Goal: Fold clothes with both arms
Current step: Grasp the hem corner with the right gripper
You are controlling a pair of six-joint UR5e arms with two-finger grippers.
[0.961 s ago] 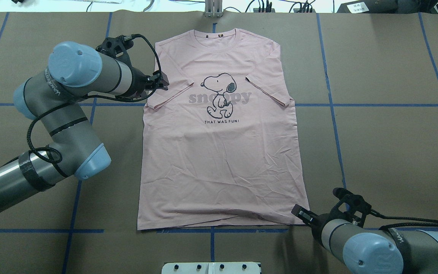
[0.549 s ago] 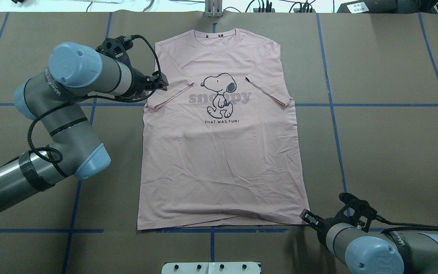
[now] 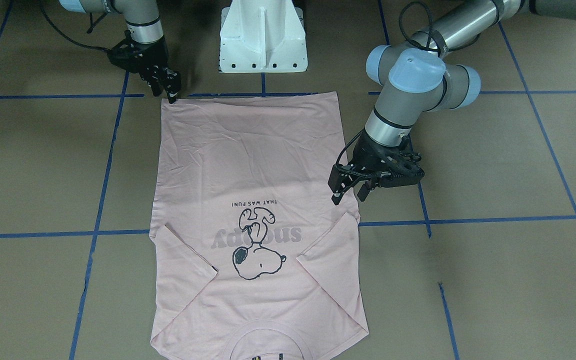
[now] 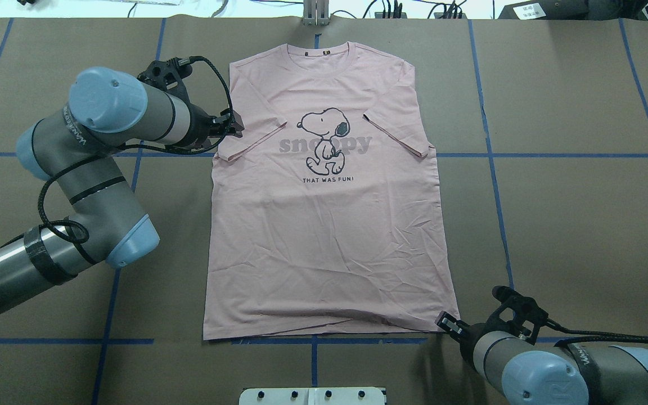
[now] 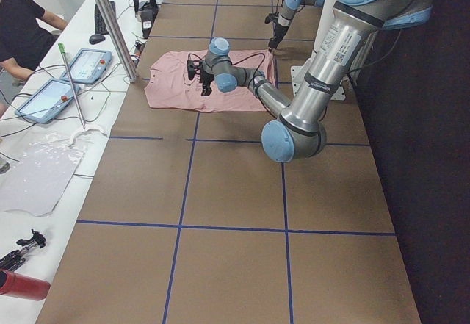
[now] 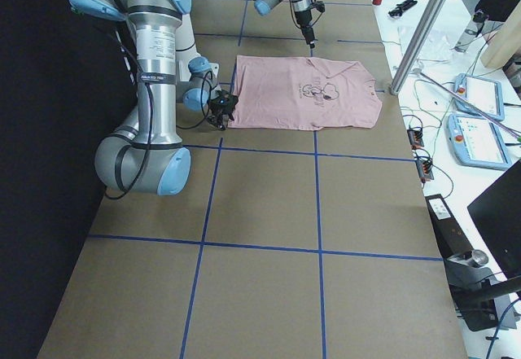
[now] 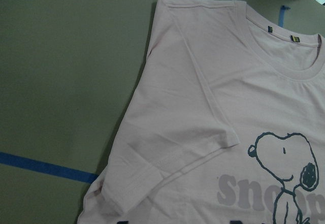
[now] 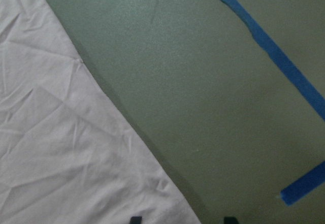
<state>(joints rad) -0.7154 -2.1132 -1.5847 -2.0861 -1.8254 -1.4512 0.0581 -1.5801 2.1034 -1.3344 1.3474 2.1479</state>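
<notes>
Pink Snoopy T-shirt (image 4: 329, 236) lies flat, print up, on the brown paper surface (image 4: 571, 225), sleeves folded inward, between 2 sets of fingers. The left fingers (image 4: 236, 127) are spread open just beside a folded sleeve. The right fingers (image 4: 446, 322), also parted, are at a hem corner.

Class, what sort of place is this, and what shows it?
Probably a robotics lab: a left arm and right arm flank a T-shirt on a table gridded with blue tape, with control tablets on a side bench.
</notes>
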